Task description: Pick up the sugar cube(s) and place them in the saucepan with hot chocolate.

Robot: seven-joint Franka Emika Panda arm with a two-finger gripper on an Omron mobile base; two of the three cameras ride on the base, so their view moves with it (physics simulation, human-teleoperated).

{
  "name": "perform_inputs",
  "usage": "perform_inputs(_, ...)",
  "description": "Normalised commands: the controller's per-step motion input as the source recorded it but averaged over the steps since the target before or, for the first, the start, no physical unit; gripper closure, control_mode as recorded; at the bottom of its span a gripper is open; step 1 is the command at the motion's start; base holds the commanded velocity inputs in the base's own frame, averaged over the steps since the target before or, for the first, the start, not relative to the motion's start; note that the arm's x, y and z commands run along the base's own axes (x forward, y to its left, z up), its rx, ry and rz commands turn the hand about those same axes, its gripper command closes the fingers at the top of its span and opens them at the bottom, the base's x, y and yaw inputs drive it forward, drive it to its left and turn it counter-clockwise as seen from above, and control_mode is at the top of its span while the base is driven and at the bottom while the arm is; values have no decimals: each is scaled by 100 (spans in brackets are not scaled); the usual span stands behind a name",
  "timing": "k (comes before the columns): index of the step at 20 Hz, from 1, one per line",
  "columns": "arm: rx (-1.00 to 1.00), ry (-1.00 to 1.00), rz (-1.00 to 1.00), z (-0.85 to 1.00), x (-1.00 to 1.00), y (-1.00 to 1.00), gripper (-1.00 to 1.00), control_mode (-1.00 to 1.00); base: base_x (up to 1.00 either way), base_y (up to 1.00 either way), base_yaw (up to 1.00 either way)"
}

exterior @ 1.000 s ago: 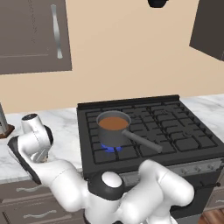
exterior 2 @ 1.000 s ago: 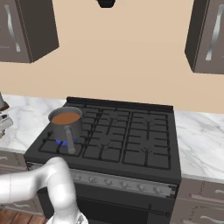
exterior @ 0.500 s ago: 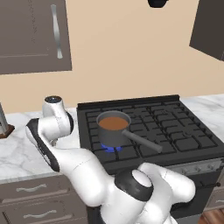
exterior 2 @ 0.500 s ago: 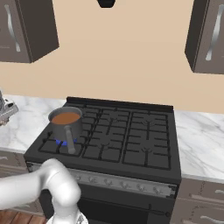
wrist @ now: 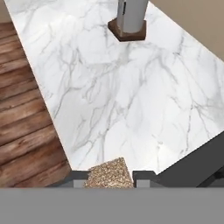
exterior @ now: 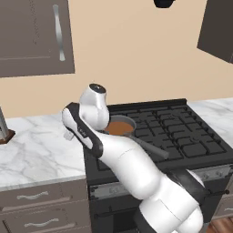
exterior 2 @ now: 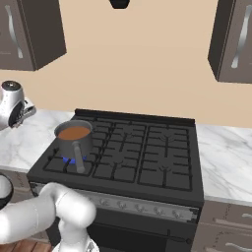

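Tool [wrist: 111,175] clamped on the tiny speckled tan-brown sugar cube [wrist: 110,172], held between the two dark finger tips above the white marble desk [wrist: 118,92], near its edge with the black gas stove [exterior 2: 142,152]. Carried well clear of the surface, apart from the grey post on a brown base [wrist: 130,19] further along. Small dark grey saucepan of brown hot chocolate [exterior 2: 75,139] on the near-left burner over a blue flame, just across that edge; long handle pointing toward the stove front. Open room above its rim.
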Motion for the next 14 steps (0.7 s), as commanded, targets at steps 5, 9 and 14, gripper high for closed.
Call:
perform_inputs(5,28,-5,0,60,4,-92,100,-100,0,0,0)
perform_inputs(9,22,-1,0,31,16,-82,100,-100,0,0,0)
perform_inputs(14,0,12,2,27,15,-29,100,-100,0,0,0)
